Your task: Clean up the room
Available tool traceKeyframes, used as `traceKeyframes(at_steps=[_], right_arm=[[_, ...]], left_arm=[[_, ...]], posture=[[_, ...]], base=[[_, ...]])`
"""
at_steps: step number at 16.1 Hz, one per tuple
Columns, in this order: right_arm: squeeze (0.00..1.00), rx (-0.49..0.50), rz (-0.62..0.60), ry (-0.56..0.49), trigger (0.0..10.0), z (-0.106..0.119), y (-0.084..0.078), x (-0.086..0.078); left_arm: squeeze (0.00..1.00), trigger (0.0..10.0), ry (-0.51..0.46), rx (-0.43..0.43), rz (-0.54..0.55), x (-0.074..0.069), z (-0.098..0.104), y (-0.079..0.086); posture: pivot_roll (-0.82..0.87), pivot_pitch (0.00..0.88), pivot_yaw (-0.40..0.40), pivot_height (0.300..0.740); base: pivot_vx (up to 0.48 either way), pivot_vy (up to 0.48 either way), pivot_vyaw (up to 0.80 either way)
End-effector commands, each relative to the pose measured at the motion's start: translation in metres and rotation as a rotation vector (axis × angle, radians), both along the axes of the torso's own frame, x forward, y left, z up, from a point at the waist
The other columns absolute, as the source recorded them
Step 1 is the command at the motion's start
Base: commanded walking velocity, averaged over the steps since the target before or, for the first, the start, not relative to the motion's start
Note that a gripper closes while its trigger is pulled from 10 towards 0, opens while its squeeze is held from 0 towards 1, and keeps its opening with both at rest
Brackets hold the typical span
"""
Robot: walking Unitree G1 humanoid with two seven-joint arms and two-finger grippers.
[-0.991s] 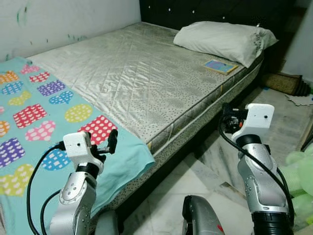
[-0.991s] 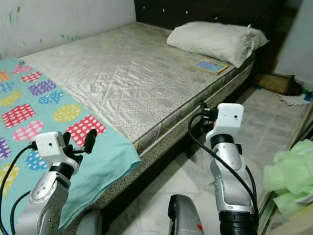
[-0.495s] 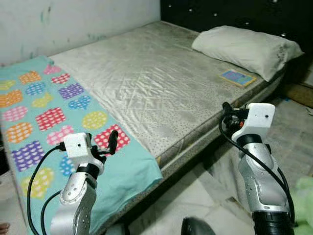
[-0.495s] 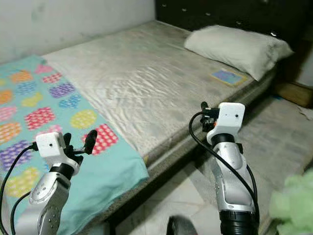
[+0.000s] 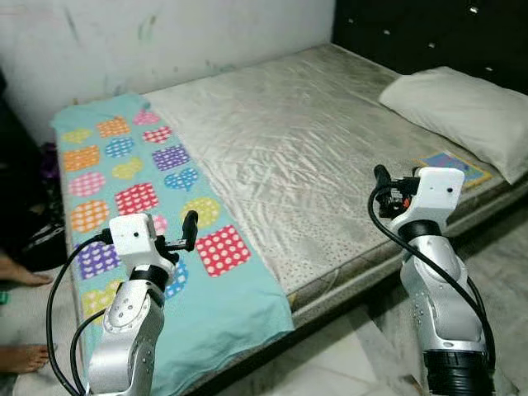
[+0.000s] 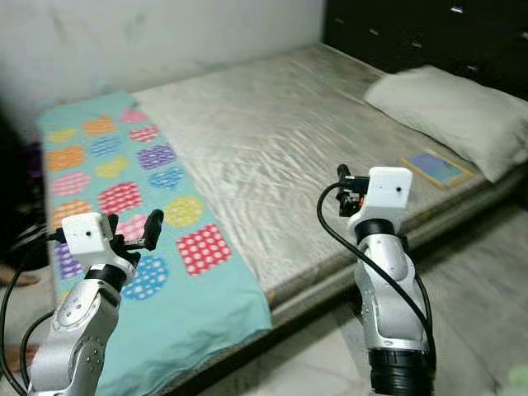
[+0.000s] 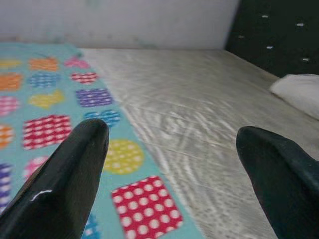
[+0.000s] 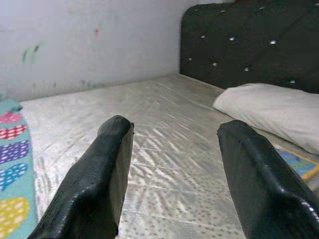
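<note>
A bed with a bare silver-grey mattress (image 5: 305, 140) stands before me. A teal blanket (image 5: 132, 177) printed with coloured hearts lies flat across its left end and hangs over the near edge. A white pillow (image 5: 462, 111) lies at the right end by the black headboard (image 5: 429, 33), with a small colourful book (image 5: 452, 163) beside it. My left gripper (image 5: 183, 233) is raised above the blanket, open and holding nothing. My right gripper (image 5: 384, 183) hovers at the mattress's near edge, open and holding nothing.
A person's bare feet (image 5: 18, 274) rest on the floor at the far left, beside the bed's end. A pale marked wall (image 5: 165, 33) runs behind the bed. Light tiled floor (image 5: 363, 363) shows between my arms at the bed's near side.
The camera has swung to the left, so the bed sits further right in view and the blanket's whole length shows. Both arms have moved higher, fingers still open.
</note>
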State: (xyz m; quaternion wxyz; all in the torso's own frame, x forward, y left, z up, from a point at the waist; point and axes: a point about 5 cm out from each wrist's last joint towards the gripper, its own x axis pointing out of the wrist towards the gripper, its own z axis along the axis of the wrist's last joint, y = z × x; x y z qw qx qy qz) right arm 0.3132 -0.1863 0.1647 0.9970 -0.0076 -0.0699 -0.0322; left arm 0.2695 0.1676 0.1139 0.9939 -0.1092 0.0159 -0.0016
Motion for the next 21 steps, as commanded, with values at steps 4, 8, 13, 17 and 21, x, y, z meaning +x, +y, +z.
traceKeyframes(at_steps=[4, 8, 13, 17, 21], right_arm=[[0.0, -0.001, 0.036, -0.006, 10.0, -0.001, 0.008, 0.01], [0.0, -0.014, 0.056, -0.017, 10.0, 0.001, 0.009, 0.018], [0.0, -0.042, 0.131, 0.009, 10.0, -0.007, 0.02, 0.025], [0.0, -0.042, 0.169, 0.04, 10.0, -0.019, 0.026, 0.024], [0.0, -0.1, 0.251, 0.064, 10.0, -0.034, 0.041, 0.013]], left_arm=[[0.0, 10.0, 0.001, 0.011, 0.017, 0.01, 0.0, -0.001], [0.0, 10.0, -0.038, 0.063, 0.019, 0.015, 0.007, -0.003], [0.0, 10.0, -0.054, 0.07, 0.046, 0.011, 0.001, -0.002], [0.0, 10.0, -0.025, 0.06, 0.058, -0.002, -0.012, -0.006], [0.0, 10.0, 0.011, 0.069, 0.085, -0.015, -0.023, 0.002]], posture=[[-0.01, 0.0, 0.021, 0.74], [-0.02, 0.0, 0.013, 0.74], [-0.01, 0.0, -0.028, 0.74], [0.02, 0.0, -0.069, 0.74], [0.04, 0.0, -0.081, 0.74]], base=[[0.0, 0.0, 0.0], [0.0, 0.0, 0.0], [0.0, 0.0, 0.0], [0.0, 0.0, 0.0], [0.0, 0.0, 0.4]])
